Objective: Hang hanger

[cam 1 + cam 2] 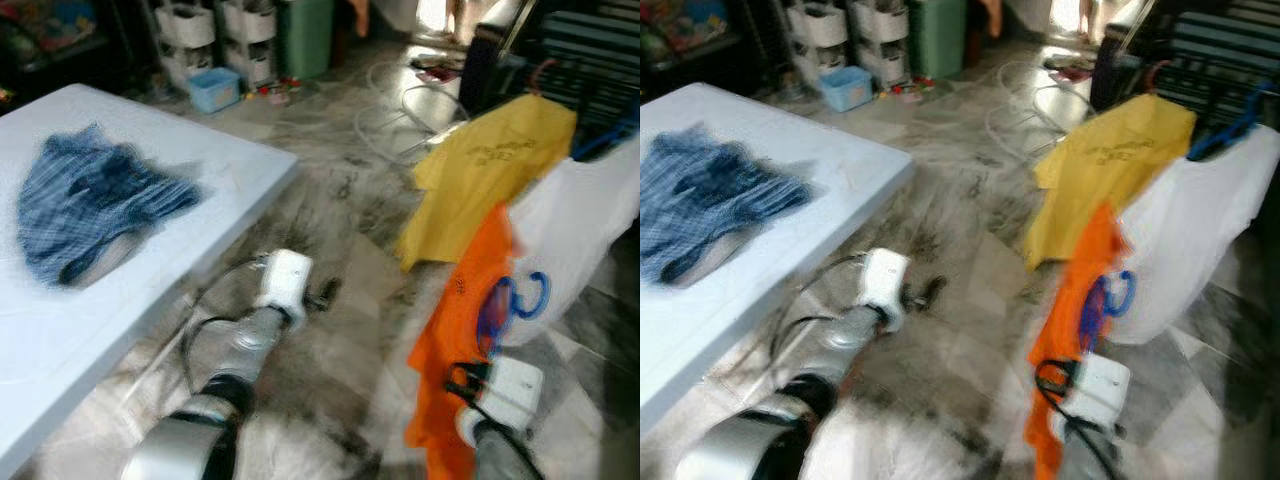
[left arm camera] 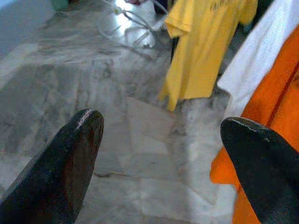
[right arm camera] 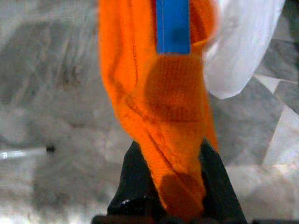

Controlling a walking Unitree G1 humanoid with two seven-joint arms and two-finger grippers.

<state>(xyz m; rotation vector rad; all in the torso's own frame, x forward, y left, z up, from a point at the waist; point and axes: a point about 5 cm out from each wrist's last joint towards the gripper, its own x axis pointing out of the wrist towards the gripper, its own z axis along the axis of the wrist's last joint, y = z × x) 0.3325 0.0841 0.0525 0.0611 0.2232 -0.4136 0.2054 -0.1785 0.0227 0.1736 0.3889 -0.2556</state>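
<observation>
An orange shirt [image 1: 455, 330] hangs on a blue hanger [image 1: 522, 298] in front of me at the right. My right gripper [image 3: 172, 189] is shut on the orange cloth from below; its black fingers [image 3: 133, 179] flank the fabric and a blue hanger strip [image 3: 173, 25] runs above. My left gripper [image 2: 163, 158] is open over bare floor, with nothing between its fingers [image 2: 70, 163]. It also shows low in the middle, left gripper [image 1: 325, 292]. A dark drying rack [image 1: 590, 60] at the far right carries a yellow shirt [image 1: 490, 170] and a white garment [image 1: 580, 230].
A white table [image 1: 60, 330] on my left holds a crumpled blue plaid shirt [image 1: 90, 205]. Grey marble floor [image 1: 340, 210] lies between table and rack. A white hose [image 1: 400, 110], a blue basket [image 1: 213, 88], white drawers [image 1: 250, 35] and a green bin [image 1: 305, 35] stand farther back.
</observation>
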